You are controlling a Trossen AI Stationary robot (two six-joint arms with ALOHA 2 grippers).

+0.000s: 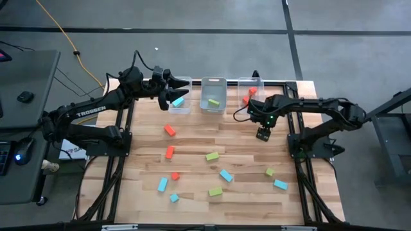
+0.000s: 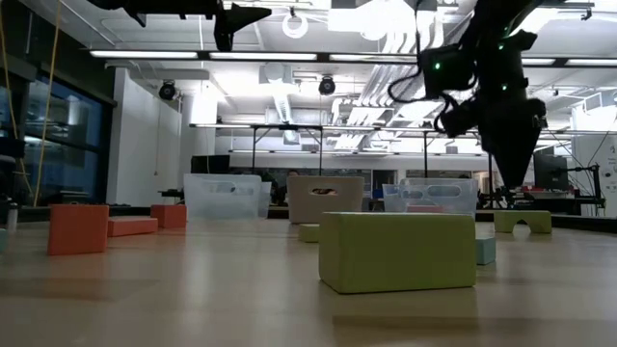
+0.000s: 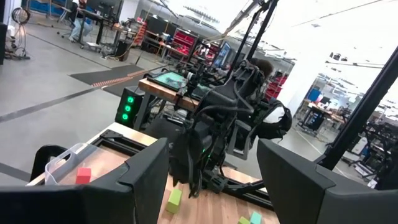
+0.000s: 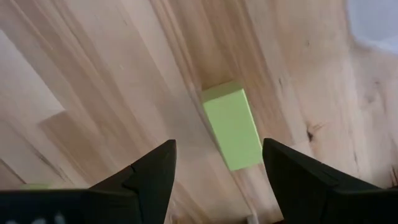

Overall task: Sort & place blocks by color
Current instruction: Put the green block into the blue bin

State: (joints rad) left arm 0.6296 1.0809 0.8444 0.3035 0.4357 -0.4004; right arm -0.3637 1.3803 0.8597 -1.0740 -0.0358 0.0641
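Note:
Red-orange, light blue and lime green blocks lie scattered flat on the wooden table [image 1: 192, 141]. Among them are a red bar [image 1: 169, 129], a green bar [image 1: 212, 156] and a blue bar [image 1: 226, 174]. A blue block [image 1: 178, 101] lies in the left bin, a green one [image 1: 214, 102] in the middle bin, and red ones [image 1: 248, 96] in the right bin. My left gripper [image 1: 172, 91] [image 3: 214, 158] hovers open above the left bin. My right gripper [image 1: 263, 133] [image 4: 217, 149] hangs open above the table, with a green block [image 4: 233, 127] lying below between its fingers.
Three clear bins [image 1: 180, 85] [image 1: 213, 82] [image 1: 251, 81] stand in a row at the table's far edge. More blocks lie toward the near edge: blue [image 1: 162, 185], green [image 1: 215, 191], green [image 1: 270, 172], blue [image 1: 280, 185]. Dark frame rails run along both sides.

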